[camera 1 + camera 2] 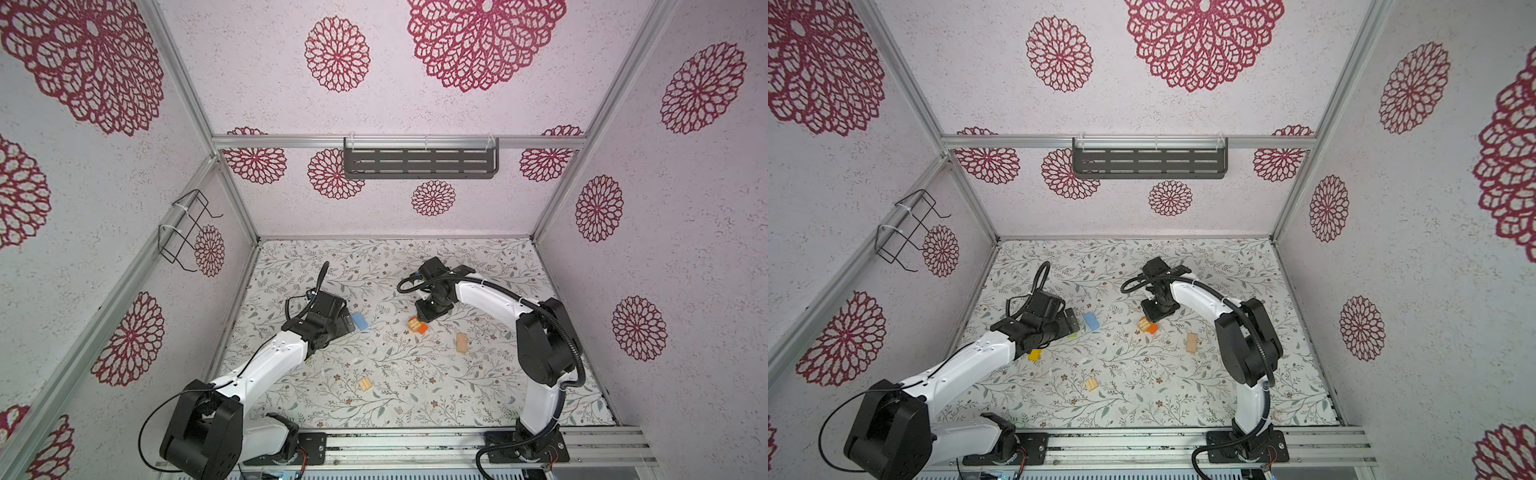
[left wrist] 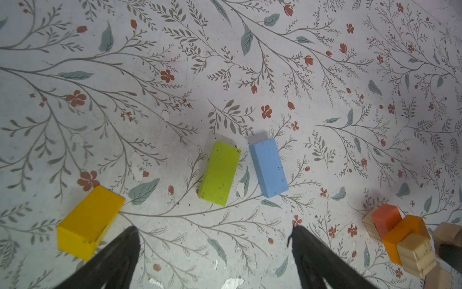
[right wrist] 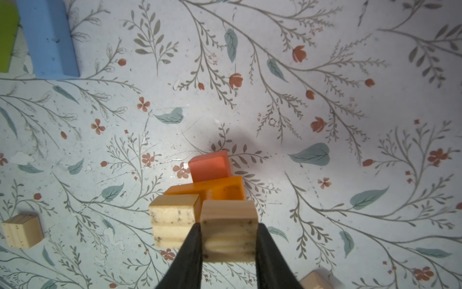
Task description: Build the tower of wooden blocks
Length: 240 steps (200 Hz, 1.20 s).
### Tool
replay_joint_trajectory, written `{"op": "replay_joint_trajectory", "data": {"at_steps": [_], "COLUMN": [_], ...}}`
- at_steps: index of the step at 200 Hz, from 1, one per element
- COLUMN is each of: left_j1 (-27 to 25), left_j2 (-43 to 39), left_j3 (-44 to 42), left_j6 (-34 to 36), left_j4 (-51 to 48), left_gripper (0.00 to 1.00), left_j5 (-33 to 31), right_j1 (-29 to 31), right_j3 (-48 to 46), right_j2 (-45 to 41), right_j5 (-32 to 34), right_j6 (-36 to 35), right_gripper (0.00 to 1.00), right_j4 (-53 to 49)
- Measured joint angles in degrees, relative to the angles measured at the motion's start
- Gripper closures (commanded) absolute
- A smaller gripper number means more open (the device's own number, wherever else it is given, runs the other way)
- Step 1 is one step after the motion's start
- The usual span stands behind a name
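Right wrist view is showing the right gripper [image 3: 229, 226] pinching a tan block [image 3: 228, 212] at the wood block tower [image 3: 217, 185]; the left gripper [image 2: 214, 229] is hanging wide open, empty, at its nine o'clock.

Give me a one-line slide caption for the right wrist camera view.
Right gripper shut on a tan wood block, beside a second tan block, an orange block and a red-orange block.
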Motion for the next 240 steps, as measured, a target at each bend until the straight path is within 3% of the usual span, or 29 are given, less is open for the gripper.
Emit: {"op": "replay_joint_trajectory", "data": {"at_steps": [195, 240], "left_j1": [0.0, 0.0], "left_j2": [1.0, 1.0], "left_j3": [0.0, 0.0], "left_j6": [0.0, 0.0], "left_j4": [0.2, 0.2], "left_gripper": [0.03, 0.03], "left_j5": [0.0, 0.0], "right_j1": [0.3, 0.4], "right_j3": [0.0, 0.0], "right_j2": [1.0, 1.0], "right_j5": [-0.4, -0.4], "right_j6": [-0.6, -0.9], "right_gripper": [0.64, 0.6], "right_j4": [0.0, 0.0]}}
